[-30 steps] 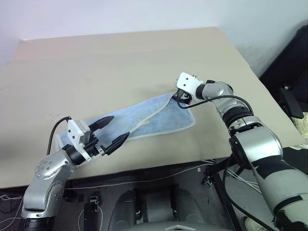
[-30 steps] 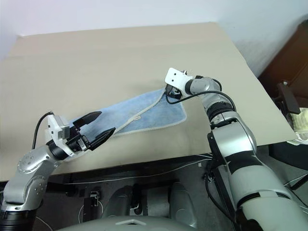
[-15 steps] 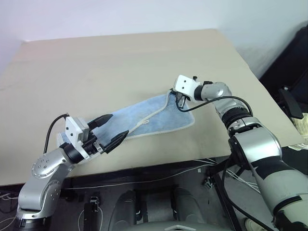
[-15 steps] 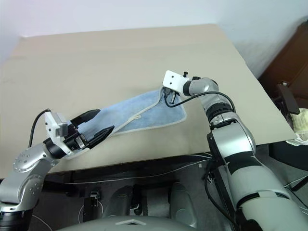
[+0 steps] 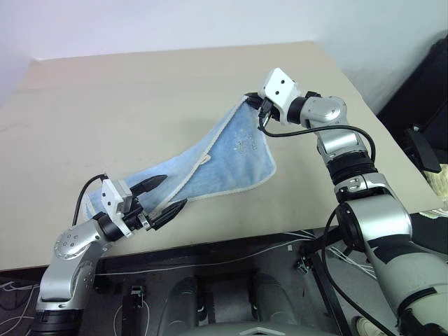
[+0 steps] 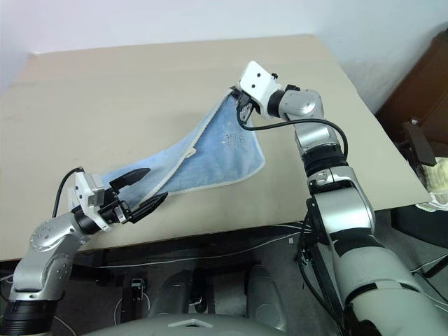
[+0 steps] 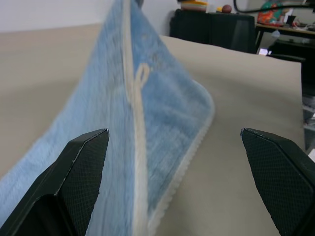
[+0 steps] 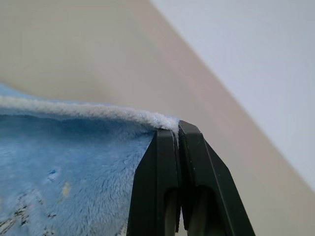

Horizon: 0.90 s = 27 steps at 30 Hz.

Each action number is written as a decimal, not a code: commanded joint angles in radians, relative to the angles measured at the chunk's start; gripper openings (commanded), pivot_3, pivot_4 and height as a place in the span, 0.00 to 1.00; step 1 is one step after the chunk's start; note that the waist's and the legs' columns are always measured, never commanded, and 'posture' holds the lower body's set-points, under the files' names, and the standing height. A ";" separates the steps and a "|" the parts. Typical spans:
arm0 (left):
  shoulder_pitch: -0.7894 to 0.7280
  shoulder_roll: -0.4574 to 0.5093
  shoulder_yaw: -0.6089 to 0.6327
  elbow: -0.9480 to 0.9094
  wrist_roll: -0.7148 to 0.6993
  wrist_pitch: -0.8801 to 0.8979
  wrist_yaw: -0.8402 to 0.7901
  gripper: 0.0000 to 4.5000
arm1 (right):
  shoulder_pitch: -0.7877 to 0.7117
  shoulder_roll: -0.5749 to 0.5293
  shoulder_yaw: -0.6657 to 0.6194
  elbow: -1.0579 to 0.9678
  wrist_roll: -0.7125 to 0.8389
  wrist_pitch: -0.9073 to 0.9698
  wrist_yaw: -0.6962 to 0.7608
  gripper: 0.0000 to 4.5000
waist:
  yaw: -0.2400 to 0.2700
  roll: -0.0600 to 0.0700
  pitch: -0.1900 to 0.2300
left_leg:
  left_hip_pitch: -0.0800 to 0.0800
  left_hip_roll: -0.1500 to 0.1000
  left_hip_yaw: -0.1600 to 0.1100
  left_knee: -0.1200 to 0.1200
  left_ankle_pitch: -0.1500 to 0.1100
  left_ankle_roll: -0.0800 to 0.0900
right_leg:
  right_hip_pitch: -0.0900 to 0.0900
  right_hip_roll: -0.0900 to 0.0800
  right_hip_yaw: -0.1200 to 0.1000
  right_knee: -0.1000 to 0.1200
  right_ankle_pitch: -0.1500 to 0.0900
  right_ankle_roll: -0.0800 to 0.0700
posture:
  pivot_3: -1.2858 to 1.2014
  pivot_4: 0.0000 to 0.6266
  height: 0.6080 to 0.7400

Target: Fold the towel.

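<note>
Lifted since a second ago: the far corner of the towel (image 5: 231, 150), now pulled up off the table (image 5: 140, 91) by the right end effector (image 5: 260, 106). Flat before, now hanging like a little tent. Near end still down on the table by the left end effector (image 5: 162, 196), dropped a bit lower than before.

Left eye view: right end effector pinched tight on the top corner of the towel, up in the air. Blue cloth sloping down from there to the table. Left end effector wide open, holding nothing, its two black fingers on either side of the towel's near end, close to the whitish hem.

Right eye view: same thing, towel stretched between the high corner and the low end.

Left wrist view: fingers (image 7: 81, 164) spread far apart, towel rising up between them, nothing grabbed yet.

Right wrist view: fingers (image 8: 167, 167) squeezed together on the very edge of the fluffy hem.

Looks like the fold just starting: one corner caught and raised. Probably next, grabbing the near end too, then carrying the high corner over. Thin grip, so maybe easy to slip.
</note>
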 commanded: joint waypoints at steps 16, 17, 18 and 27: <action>-0.127 -0.018 -0.045 0.103 0.065 -0.073 -0.034 1.00 | -0.093 -0.073 -0.048 -0.189 -0.011 0.162 -0.189 0.01 | -0.001 0.000 0.000 | -0.001 0.000 0.003 -0.003 0.000 0.000 | -0.003 -0.003 0.001 -0.001 0.000 0.000 | 0.52 0.24 1.00; -0.131 -0.020 -0.050 0.104 0.075 -0.080 -0.031 1.00 | -0.091 -0.076 -0.046 -0.192 -0.012 0.161 -0.191 0.01 | 0.000 0.000 0.000 | -0.001 0.000 0.003 -0.003 0.000 0.000 | -0.003 -0.003 0.001 -0.001 0.000 0.000 | 0.52 0.24 1.00; -0.134 -0.022 -0.052 0.105 0.080 -0.085 -0.029 1.00 | -0.090 -0.077 -0.045 -0.195 -0.013 0.160 -0.192 0.01 | 0.000 0.000 0.000 | -0.001 -0.001 0.003 -0.003 0.000 0.000 | -0.003 -0.003 0.001 -0.001 0.000 0.000 | 0.52 0.24 1.00; -0.100 0.010 -0.037 0.002 0.113 -0.062 0.032 1.00 | -0.071 -0.053 -0.046 -0.217 0.000 0.184 -0.209 0.01 | -0.001 0.000 0.000 | -0.001 0.000 0.004 -0.003 0.000 0.000 | -0.004 -0.003 0.001 0.000 0.000 0.000 | 0.52 0.24 1.00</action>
